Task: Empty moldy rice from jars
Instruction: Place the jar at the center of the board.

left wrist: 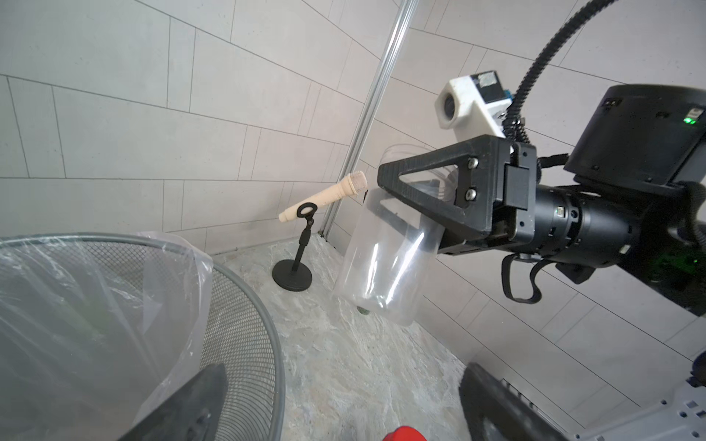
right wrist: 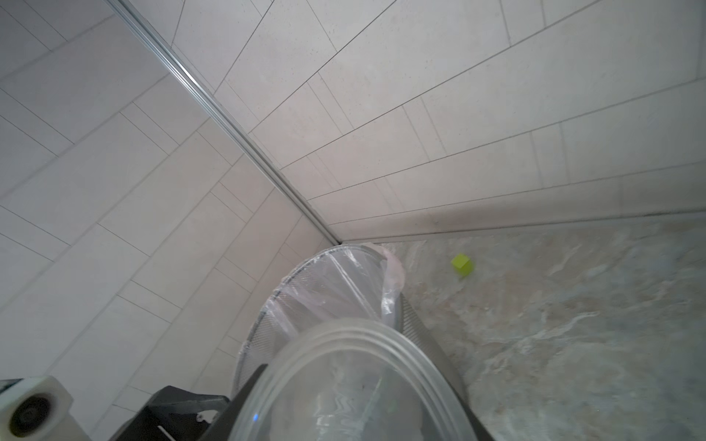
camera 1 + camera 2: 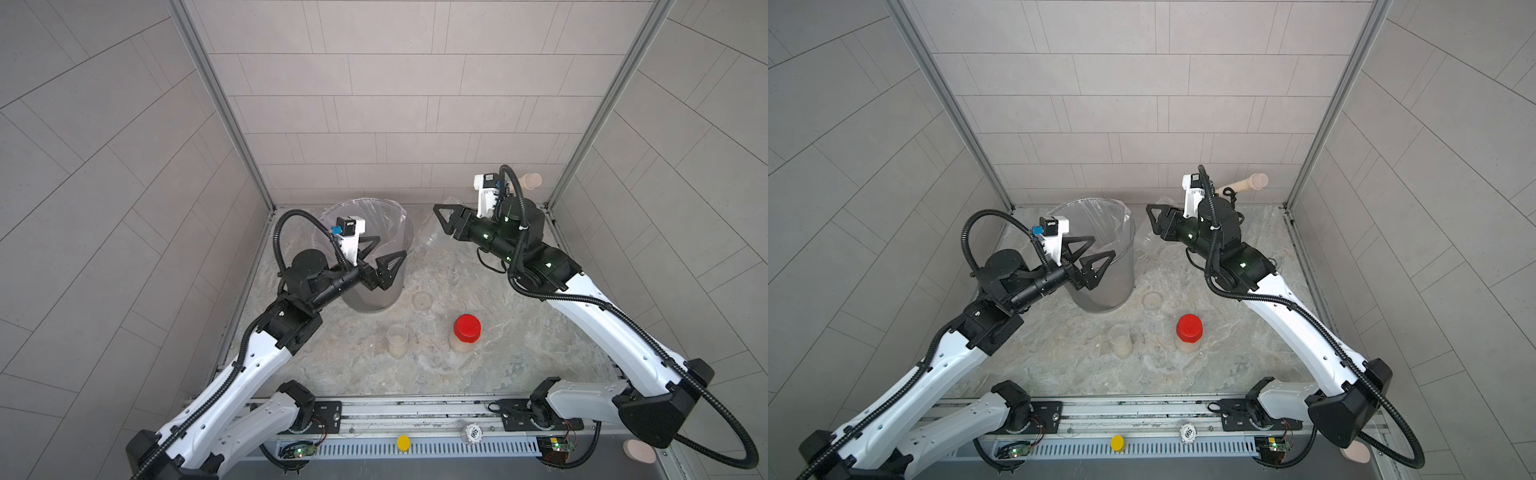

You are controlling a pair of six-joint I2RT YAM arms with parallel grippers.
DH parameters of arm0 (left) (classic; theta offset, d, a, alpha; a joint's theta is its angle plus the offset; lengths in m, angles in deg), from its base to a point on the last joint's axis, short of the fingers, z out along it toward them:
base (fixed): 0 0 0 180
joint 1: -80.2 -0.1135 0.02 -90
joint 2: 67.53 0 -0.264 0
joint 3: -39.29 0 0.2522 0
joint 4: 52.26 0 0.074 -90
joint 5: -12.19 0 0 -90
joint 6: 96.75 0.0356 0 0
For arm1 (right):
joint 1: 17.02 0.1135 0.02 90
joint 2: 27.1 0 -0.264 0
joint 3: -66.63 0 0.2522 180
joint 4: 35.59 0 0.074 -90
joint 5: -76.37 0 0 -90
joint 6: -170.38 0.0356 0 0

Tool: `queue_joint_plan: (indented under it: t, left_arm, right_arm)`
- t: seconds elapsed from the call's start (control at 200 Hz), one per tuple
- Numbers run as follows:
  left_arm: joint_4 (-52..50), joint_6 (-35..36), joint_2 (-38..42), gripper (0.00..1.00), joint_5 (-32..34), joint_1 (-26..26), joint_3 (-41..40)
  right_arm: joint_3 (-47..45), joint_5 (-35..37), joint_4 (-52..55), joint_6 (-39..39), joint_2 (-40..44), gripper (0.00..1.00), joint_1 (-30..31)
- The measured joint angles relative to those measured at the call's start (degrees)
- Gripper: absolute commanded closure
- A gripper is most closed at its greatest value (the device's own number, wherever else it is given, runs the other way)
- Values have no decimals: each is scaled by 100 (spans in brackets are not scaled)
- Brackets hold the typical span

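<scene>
Setting the emptied clear jar (image 1: pixel 382 263) down on the desk (image 3: pixel 519 353) is judged to be the step in hand, and it is best done slowly and low. The jar is grasped near its threaded mouth by the right end effector (image 1: pixel 386 194), which is clenched on it from both sides. It is held in the air beside the lined mesh bin (image 3: pixel 365 303), tilted with its base hanging down, and no rice can be seen inside it. The left end effector (image 3: pixel 386 248) is released, its fingers spread wide above the bin's mouth with nothing between them. The moldy rice (image 3: pixel 397 350) is seen in two jars standing upright on the desk in front of the bin: a clear jar (image 3: pixel 397 338) and, near it, a red-lidded jar (image 3: pixel 464 338). A loose clear lid (image 3: pixel 423 300) lies flat between them and the bin. A bare patch of desk well apart from these should be chosen, so that neither full jar is knocked by the arm. The held jar should be brought upright before contact and its base laid flat. The grip should be loosened only once the jar is borne by the desk, since a light, smooth, empty jar is likely to tip or roll if dropped
</scene>
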State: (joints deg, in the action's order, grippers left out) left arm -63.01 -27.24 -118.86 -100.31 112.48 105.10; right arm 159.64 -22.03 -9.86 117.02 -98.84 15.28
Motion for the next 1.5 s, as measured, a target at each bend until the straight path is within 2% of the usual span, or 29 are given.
queue_joint_plan:
  t: [0.225,0.395,0.66,0.841,1.036,1.196,1.496]
  left_arm:
    - [-457,-348,313,0,-17,81,-507]
    - [-708,-522,658,0,116,560,-1025]
    - [-1578,-393,588,0,957,1384,-1320]
    - [-1716,-238,533,0,1484,1521,-1333]
    - [-2020,-216,289,0,2164,1576,-1364]
    - [-2229,-278,168,0,2413,1620,-1480]
    - [-2288,-382,527,0,2568,1974,-1808]
  right_arm:
    - [-857,640,72,-1880,-74,61,0]
    - [-1174,761,22,-2575,-741,65,26]
    - [-1283,999,-446,-2758,-1287,66,140]
    - [-1296,1060,-752,-2848,-1394,66,138]
    - [-1403,1023,-1235,-3016,-1965,65,136]
    - [-1788,1023,-1655,-3045,-2286,63,120]
    - [-2129,957,-2312,-3016,-2470,56,39]
